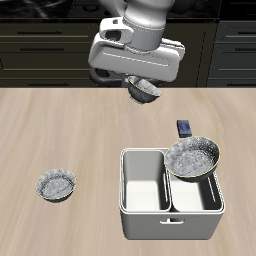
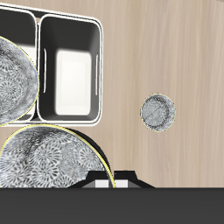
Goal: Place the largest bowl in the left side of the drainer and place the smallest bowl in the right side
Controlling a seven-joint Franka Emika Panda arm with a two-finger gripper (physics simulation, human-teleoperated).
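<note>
The counter (image 1: 60, 130) is wide and mostly free. Much bare wood lies between its back edge and the drainer (image 1: 170, 226), which stands close to the front edge. The right side of the drainer is open, and its white bottom is visible in the wrist view.

The largest bowl (image 1: 193, 157) sits on the left side of the drainer. It is a little tilted, rests at the height of the rim near the back, and reaches slightly over the outer wall. A small dark object (image 1: 185, 127) lies on the counter just behind it.

The hand (image 1: 140, 82) hangs high over the back part of the counter, well apart from the drainer. It is closed on another grey bowl (image 1: 146, 91), which hangs under it in the air. Its fingertips are visible in the wrist view.

The middle-sized bowl (image 1: 56, 185) stands upright on the counter, alone, well apart from the drainer on the side of the free compartment. It is far from the hand, much lower and nearer to the front edge, with only bare counter around it.
</note>
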